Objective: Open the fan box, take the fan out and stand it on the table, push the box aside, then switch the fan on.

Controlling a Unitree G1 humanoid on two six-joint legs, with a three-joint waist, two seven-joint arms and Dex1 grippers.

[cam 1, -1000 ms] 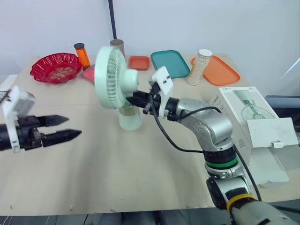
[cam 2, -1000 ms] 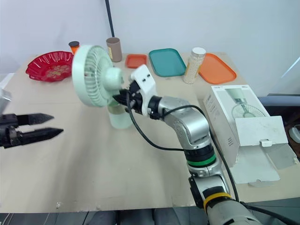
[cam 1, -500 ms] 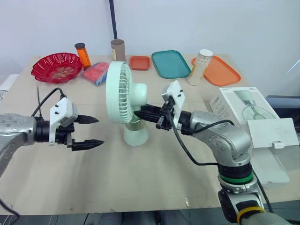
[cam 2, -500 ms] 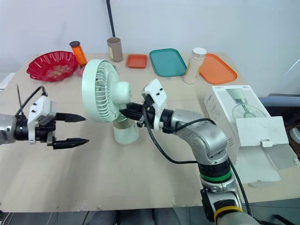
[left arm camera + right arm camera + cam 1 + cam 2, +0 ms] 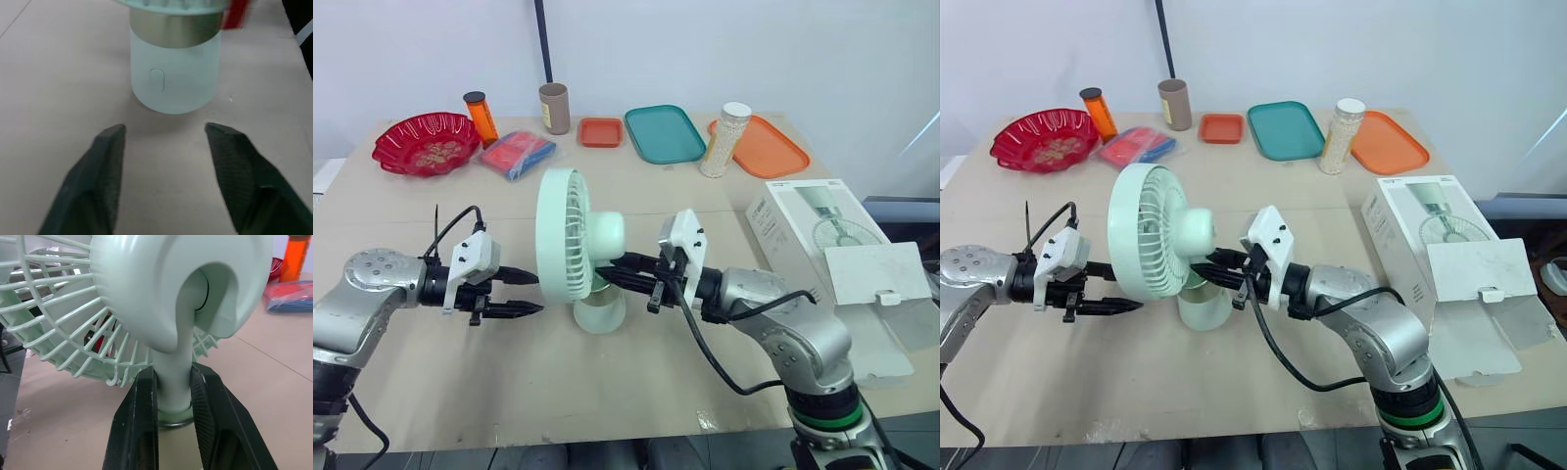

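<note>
Two tools are being used: the fan, upright mid-desk, is being gripped at its neck by the right tool. The open left tool is being pointed straight at the base button, close by.

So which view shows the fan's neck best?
The right wrist view: the right tool is shut on the fan's neck, seen close and unobstructed. The eye views show it side-on, from farther off. The left wrist view shows the base below it.
</note>
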